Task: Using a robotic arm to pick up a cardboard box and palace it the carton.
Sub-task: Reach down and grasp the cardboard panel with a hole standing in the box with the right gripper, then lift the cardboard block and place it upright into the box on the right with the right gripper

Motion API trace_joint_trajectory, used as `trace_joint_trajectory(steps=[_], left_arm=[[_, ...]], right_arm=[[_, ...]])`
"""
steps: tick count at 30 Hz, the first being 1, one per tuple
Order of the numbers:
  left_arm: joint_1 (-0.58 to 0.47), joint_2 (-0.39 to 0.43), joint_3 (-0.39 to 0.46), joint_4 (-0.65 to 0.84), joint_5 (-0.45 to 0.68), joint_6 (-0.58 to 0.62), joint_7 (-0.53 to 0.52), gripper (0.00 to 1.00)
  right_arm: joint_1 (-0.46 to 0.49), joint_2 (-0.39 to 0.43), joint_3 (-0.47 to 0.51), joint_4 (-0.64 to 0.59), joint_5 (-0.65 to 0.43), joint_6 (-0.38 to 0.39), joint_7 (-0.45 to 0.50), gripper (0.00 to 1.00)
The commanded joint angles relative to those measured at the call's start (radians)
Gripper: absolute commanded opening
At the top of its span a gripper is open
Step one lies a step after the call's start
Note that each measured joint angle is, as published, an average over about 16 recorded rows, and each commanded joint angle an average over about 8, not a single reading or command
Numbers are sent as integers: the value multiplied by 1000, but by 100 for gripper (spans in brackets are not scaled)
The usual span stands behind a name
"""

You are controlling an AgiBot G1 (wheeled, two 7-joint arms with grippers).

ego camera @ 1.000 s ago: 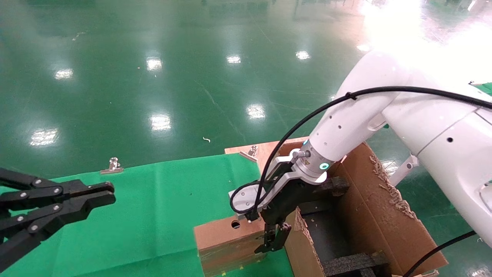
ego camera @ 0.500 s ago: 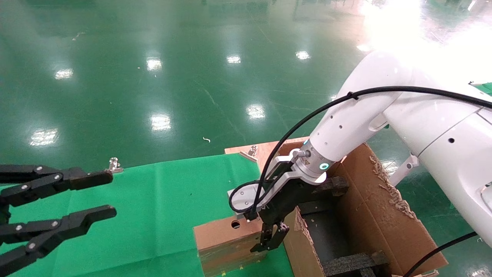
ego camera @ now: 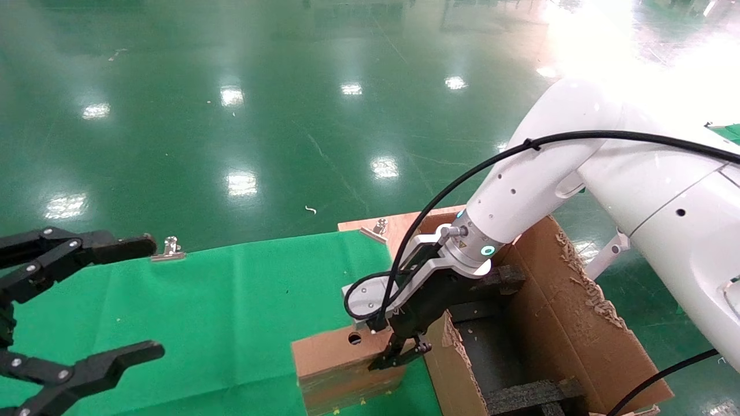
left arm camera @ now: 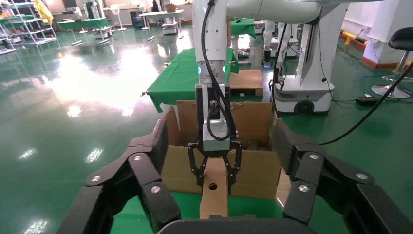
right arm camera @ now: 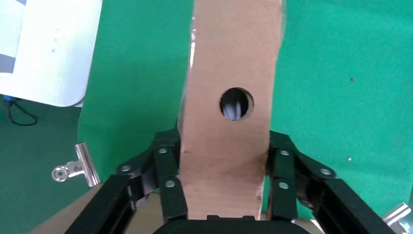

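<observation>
The small brown cardboard box [ego camera: 335,361] with a round hole stands on edge on the green cloth, right against the large torn-flapped carton [ego camera: 572,323]. On the white robotic arm, my right gripper [ego camera: 399,355] is open and straddles the box's top, one finger down each broad side. In the right wrist view the box [right arm camera: 229,63] fills the gap between the fingers [right arm camera: 168,170], with a thin sliver of green showing beside one of them. My left gripper [ego camera: 151,296] hangs wide open at the far left, well away from the box [left arm camera: 214,192] and holding nothing.
Black foam dividers [ego camera: 520,396] sit inside the carton. The green cloth [ego camera: 231,300] is held by metal clips [ego camera: 167,249] [ego camera: 377,228]. A wooden board [ego camera: 404,222] shows behind the carton. Glossy green floor lies beyond.
My right gripper's fingers closed partway astride the box's top. My left gripper went from shut to wide open and drew slightly left.
</observation>
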Motion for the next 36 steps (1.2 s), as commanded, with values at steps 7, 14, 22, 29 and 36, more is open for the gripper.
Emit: trace_joint_trajectory(steps=[7, 14, 22, 29, 36], left_arm=[[0, 0, 0, 0, 0, 0, 0, 100], [0, 0, 0, 0, 0, 0, 0, 100], [-1, 0, 1, 1, 0, 0, 1, 100], [-1, 0, 1, 1, -1, 0, 1, 100], [-1, 0, 2, 1, -1, 0, 1, 100]], right_arm=[[-1, 1, 2, 1, 0, 1, 1, 0], [32, 26, 23, -3, 40, 11, 13, 0], [220, 101, 45, 7, 122, -6, 36, 0], [405, 158, -23, 36, 160, -12, 63, 0], [494, 263, -122, 56, 195, -9, 90, 0]])
